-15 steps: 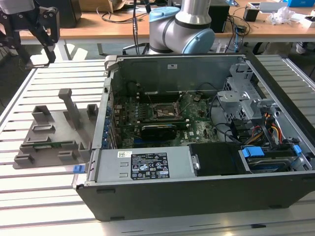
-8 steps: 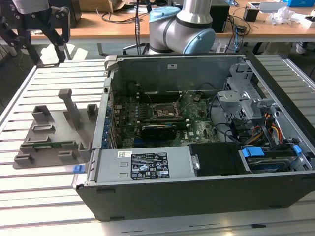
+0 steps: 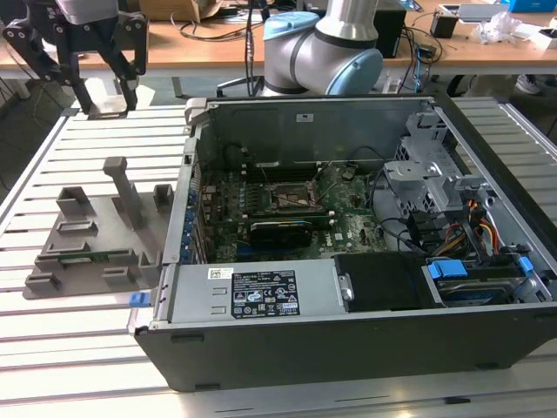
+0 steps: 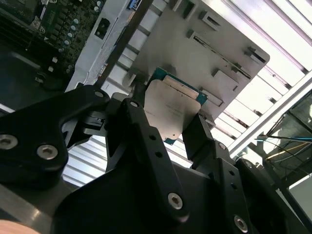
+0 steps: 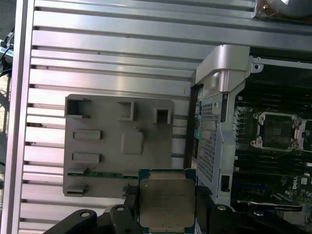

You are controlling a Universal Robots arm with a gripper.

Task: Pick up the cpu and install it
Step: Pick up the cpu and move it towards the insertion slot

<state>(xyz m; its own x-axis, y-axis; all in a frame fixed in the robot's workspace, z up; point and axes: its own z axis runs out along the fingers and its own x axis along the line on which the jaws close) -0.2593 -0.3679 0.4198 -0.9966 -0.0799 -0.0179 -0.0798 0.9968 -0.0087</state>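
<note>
In both wrist views the cpu [image 5: 167,204] [image 4: 170,105] shows its shiny silver top and thin green edge, and my gripper [image 5: 167,207] [image 4: 168,112] is shut on it, one black finger [image 5: 130,197] against each side. In the exterior view the gripper [image 3: 106,97] hangs high over the slatted table's far corner on the exterior view's left, with a grey square piece [image 3: 106,106] between its fingers. The black socket [image 3: 287,196] [image 5: 275,130] with its metal frame lies open on the motherboard inside the computer case, well away from the gripper.
A grey plastic tray [image 3: 96,244] [image 5: 117,146] with slots and an upright post [image 3: 126,192] sits on the slatted table beside the open case [image 3: 348,348]. The arm's base [image 3: 326,52] stands behind the case. Drive cages and cables [image 3: 452,218] fill the case's side on the exterior view's right.
</note>
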